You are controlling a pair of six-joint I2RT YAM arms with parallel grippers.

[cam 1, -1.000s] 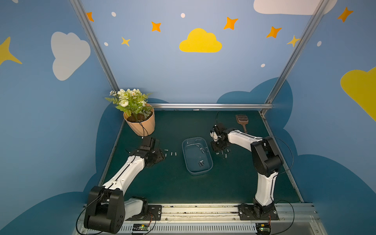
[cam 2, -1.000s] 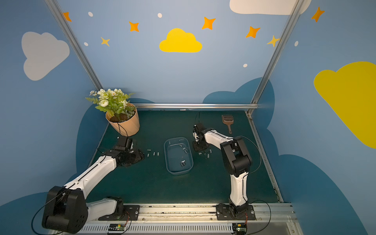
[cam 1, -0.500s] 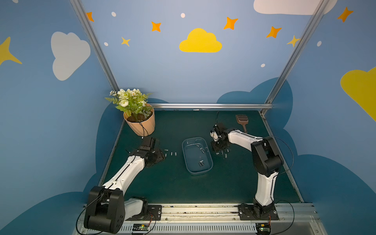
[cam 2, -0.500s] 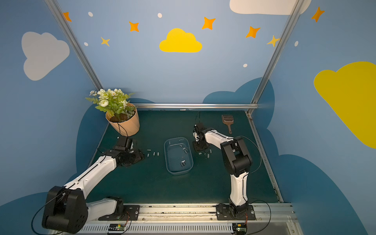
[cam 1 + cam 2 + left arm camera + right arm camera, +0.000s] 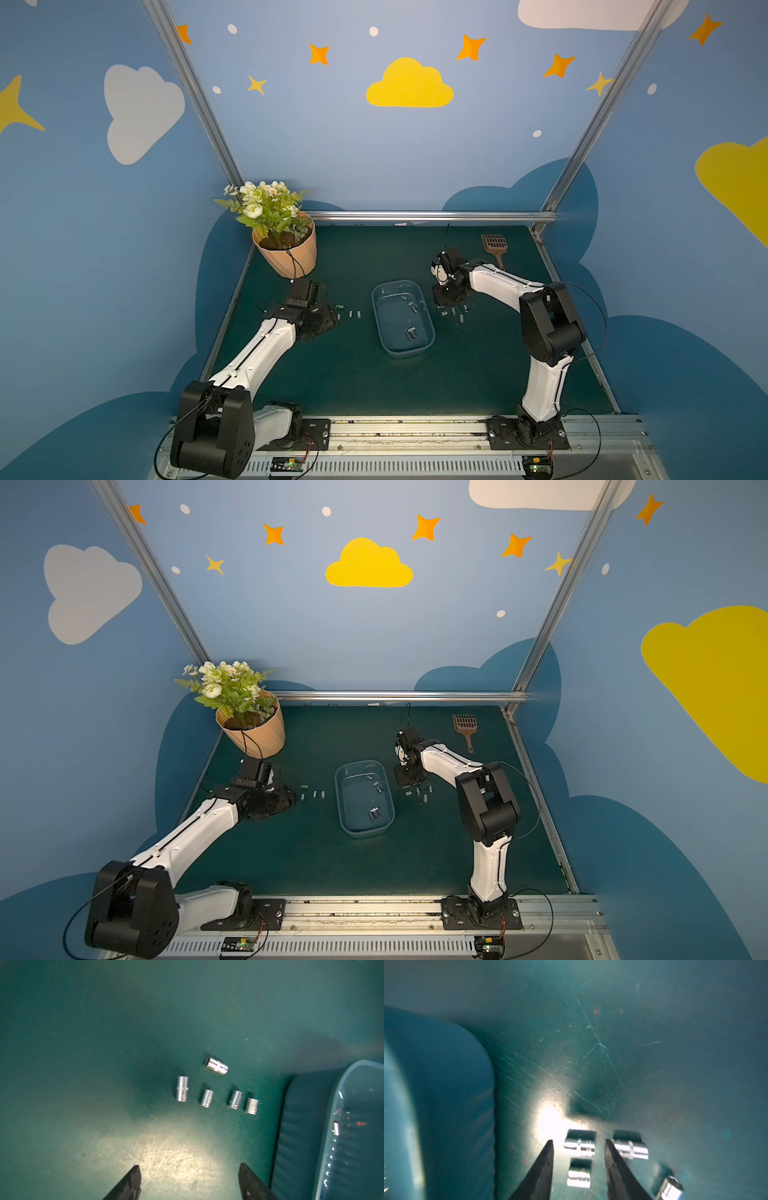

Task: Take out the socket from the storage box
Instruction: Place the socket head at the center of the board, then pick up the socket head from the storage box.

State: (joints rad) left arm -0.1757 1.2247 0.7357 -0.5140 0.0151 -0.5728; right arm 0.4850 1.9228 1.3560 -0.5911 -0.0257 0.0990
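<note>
Storage box [image 5: 402, 353] on tabletop [image 5: 374, 386] — sockets [image 5: 411, 333] inside. Right gripper [image 5: 578, 1141] unclenched, flanking two loose sockets [image 5: 579, 1177]; left gripper [image 5: 189, 1165] spread, empty — five sockets [image 5: 207, 1097] ahead.

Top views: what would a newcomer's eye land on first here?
The bluish storage box at mid-table, with a few shiny sockets lying inside. Two socket clusters flank it on the green mat: one near the left gripper, one by the right gripper, whose jaws stand open astride a socket.
</note>
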